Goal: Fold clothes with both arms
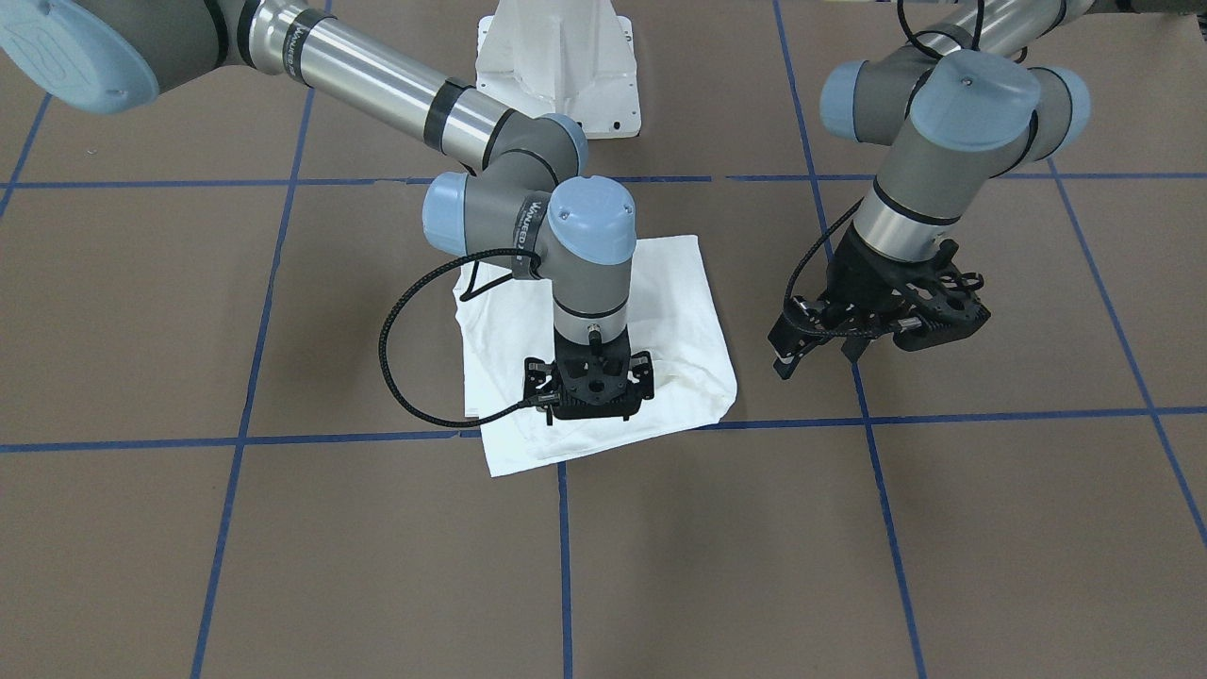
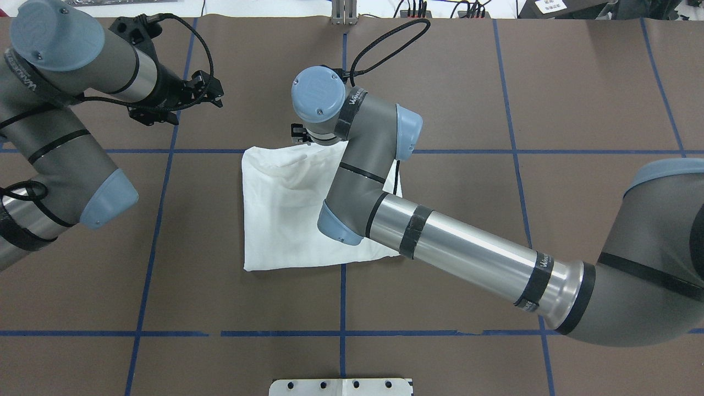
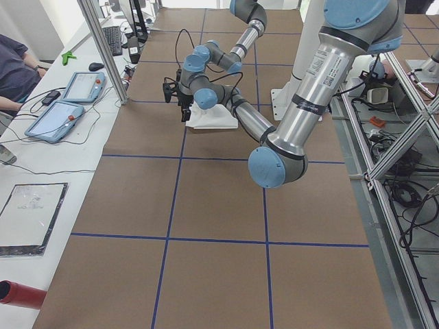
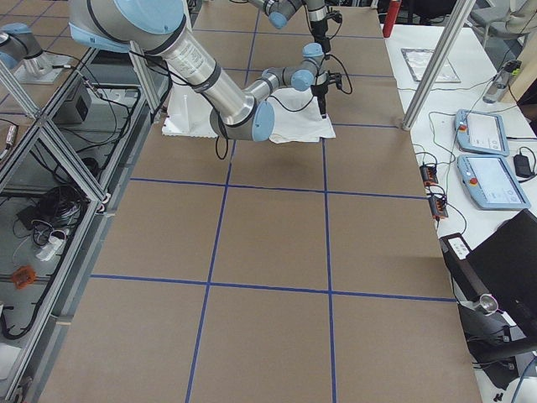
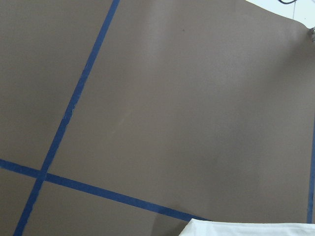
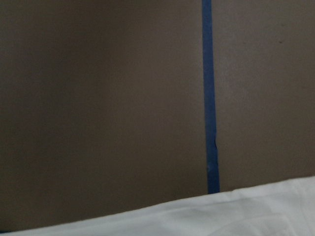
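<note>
The clothes are one white shirt (image 1: 660,311), folded into a rough square and lying flat near the table's middle, also seen from overhead (image 2: 286,214). My right gripper (image 1: 589,404) points straight down on the shirt's edge farthest from the robot's base. Its side links are spread, so it reads as open, and its fingertips are hidden under its body. The right wrist view shows only the shirt's edge (image 6: 221,214) and bare table. My left gripper (image 1: 818,356) hangs open and empty above bare table, beside the shirt and apart from it (image 2: 176,99). A shirt corner (image 5: 246,228) shows in the left wrist view.
Blue tape lines (image 1: 566,556) divide the brown table into squares. The white pedestal base (image 1: 556,66) stands behind the shirt. A person and two tablets (image 3: 68,103) are at a side bench past the table's far edge.
</note>
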`<state>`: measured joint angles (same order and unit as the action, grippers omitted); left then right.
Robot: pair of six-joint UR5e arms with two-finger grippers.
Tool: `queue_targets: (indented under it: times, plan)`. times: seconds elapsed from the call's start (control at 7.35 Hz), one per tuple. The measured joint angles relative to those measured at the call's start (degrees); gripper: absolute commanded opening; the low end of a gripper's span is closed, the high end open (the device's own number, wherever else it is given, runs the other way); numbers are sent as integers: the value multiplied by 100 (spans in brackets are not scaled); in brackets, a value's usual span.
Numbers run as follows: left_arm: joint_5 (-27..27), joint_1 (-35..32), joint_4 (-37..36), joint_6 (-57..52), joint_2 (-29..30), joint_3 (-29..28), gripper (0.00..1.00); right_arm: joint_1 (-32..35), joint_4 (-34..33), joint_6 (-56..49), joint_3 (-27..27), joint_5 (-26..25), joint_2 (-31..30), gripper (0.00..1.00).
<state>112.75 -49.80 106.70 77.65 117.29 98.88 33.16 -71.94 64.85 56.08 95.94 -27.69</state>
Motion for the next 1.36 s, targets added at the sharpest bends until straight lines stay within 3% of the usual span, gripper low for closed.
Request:
queue_targets:
  times: [0.27, 0.54, 0.95, 1.36]
  plan:
    - [173, -146, 6, -399, -24, 0, 100, 325, 177, -320, -126, 137, 91, 100]
    - [582, -694, 18, -1768, -284, -6, 100, 1040, -292, -1109, 673, 906, -498, 100]
    - [976, -1944, -4, -4470, -1073, -29, 100, 2421, -921, -3449, 2198, 1851, -2404, 100]
    - [1106, -3207, -362, -6894, -1738, -223, 100, 3652, -950, -5571, 3035, 2610, -4466, 100]
